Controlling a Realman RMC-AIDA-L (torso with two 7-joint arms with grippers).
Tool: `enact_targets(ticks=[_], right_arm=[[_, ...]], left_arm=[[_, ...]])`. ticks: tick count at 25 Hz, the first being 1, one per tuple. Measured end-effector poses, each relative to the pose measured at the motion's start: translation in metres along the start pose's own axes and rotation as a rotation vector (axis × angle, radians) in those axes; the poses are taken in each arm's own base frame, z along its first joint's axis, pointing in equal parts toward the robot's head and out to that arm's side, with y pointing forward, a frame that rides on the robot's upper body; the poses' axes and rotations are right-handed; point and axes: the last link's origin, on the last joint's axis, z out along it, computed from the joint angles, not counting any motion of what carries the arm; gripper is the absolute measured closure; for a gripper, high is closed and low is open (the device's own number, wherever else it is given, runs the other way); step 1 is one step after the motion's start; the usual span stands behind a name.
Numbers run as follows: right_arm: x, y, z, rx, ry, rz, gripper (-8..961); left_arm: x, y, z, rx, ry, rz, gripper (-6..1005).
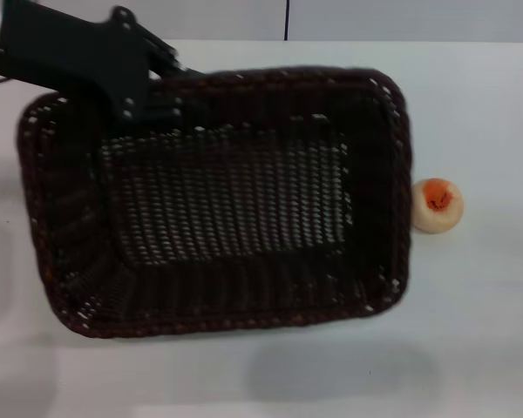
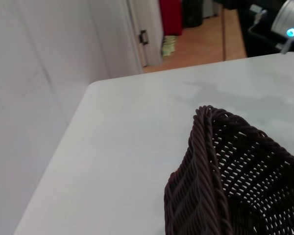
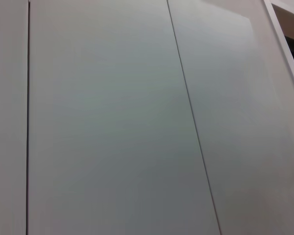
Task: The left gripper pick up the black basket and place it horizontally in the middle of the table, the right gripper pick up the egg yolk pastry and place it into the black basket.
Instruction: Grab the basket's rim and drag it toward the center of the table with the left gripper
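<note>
We see the left gripper (image 1: pixel 161 96) with fingers clenched on the far rim of the black basket (image 1: pixel 218 205), lifted above the desk (image 1: pixel 488 113). We should lower it level, clear of the egg yolk pastry (image 1: pixel 437 205) just beside.

From my left wrist I see a white wall (image 2: pixel 34 98) beside me, and a white door (image 2: pixel 142 29) with a small dark handle (image 2: pixel 144 37). Past the door there is an orange-brown wood floor (image 2: pixel 196 44), with something red (image 2: pixel 170 14) and something dark standing on it. My right wrist sees only pale grey wall panels (image 3: pixel 103 117) with thin dark lines between them.
</note>
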Motion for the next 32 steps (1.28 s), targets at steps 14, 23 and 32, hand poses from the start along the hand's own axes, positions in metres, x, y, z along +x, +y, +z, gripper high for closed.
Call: enact_targets(ticks=[14, 23, 32], right_arm=[[-0.001, -0.002, -0.004, -0.002, -0.001, -0.005, 271], [0.000, -0.003, -0.001, 0.000, -0.006, -0.011, 271], [-0.001, -0.003, 0.001, 0.000, -0.011, -0.011, 271]], left_arm=[[0.012, -0.002, 0.054, -0.023, -0.012, 0.025, 787], [0.010, -0.003, 0.064, -0.039, -0.034, 0.021, 784], [0.015, -0.002, 0.066, -0.049, -0.015, 0.019, 781]])
